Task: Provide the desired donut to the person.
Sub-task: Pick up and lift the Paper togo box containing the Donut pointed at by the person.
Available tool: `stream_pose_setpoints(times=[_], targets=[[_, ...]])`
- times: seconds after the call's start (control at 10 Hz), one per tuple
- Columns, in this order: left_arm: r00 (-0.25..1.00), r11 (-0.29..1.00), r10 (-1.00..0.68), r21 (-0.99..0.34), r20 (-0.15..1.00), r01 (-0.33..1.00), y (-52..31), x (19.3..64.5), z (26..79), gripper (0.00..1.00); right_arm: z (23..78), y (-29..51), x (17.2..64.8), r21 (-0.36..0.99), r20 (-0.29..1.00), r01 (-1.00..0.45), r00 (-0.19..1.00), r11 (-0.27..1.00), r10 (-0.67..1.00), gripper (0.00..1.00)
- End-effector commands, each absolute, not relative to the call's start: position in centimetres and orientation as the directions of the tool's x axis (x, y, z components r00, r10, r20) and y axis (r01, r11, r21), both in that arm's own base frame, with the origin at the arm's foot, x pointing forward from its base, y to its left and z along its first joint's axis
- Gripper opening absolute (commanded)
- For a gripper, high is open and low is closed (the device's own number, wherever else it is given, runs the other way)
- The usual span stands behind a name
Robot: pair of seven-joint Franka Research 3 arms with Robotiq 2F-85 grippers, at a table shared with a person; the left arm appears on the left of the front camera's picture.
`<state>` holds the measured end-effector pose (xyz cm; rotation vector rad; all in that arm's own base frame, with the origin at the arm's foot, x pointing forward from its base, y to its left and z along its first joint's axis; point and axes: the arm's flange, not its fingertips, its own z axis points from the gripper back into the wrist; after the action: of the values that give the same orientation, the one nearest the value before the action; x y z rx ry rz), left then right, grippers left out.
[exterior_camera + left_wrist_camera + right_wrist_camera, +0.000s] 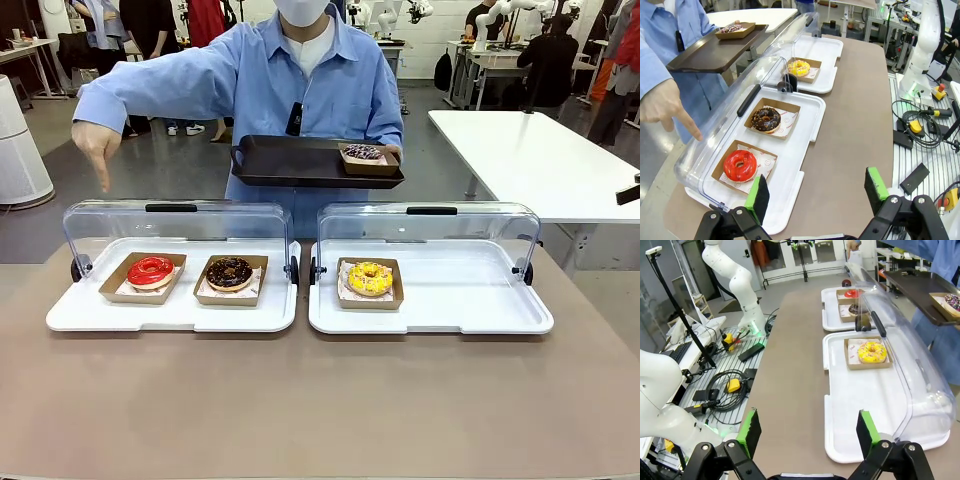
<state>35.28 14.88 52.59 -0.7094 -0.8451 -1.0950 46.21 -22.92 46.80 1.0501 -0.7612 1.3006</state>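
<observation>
Red donut not delivered yet: the person's hand (pixel 100 150) points at the red donut (pixel 150 270), boxed at 9 o'clock of the chocolate donut (pixel 230 272), and your left gripper (pixel 816 192) and right gripper (pixel 808 432) gape wide, empty; pick-up and handover remain.

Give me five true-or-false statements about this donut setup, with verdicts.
1. The person's hand points down toward the red donut. True.
2. The yellow donut shares a tray with the chocolate donut. False: it sits alone in the right white tray.
3. Both clear lids are shut. False: both stand open.
4. The black tray that the person holds carries one boxed donut. True.
5. The left gripper holds a donut. False: it is open and empty.
</observation>
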Motion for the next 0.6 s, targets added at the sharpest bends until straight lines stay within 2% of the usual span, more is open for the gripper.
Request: stream_pose_setpoints(times=[0.0,0.1,0.3,0.5], targets=[[0.243,0.342,-0.58,-0.038,0.778,0.939,13.7,35.9,53.3,1.0,46.8,-23.0,46.1,0.184,0.913,-0.982,0.151,-0.052,0.379,1.0],[0.257,0.359,-0.698,0.017,0.669,0.933,12.2,37.1,53.9,1.0,46.8,-23.0,46.1,0.184,0.913,-0.982,0.151,-0.052,0.379,1.0],[0.237,0.301,-0.872,0.085,0.429,0.95,8.8,38.9,53.6,1.0,46.8,-23.0,46.1,0.184,0.913,-0.982,0.151,-0.052,0.379,1.0],[0.151,0.172,-0.967,0.087,0.205,0.981,5.2,39.5,51.1,1.0,46.8,-23.0,46.1,0.184,0.913,-0.982,0.151,-0.052,0.379,1.0]])
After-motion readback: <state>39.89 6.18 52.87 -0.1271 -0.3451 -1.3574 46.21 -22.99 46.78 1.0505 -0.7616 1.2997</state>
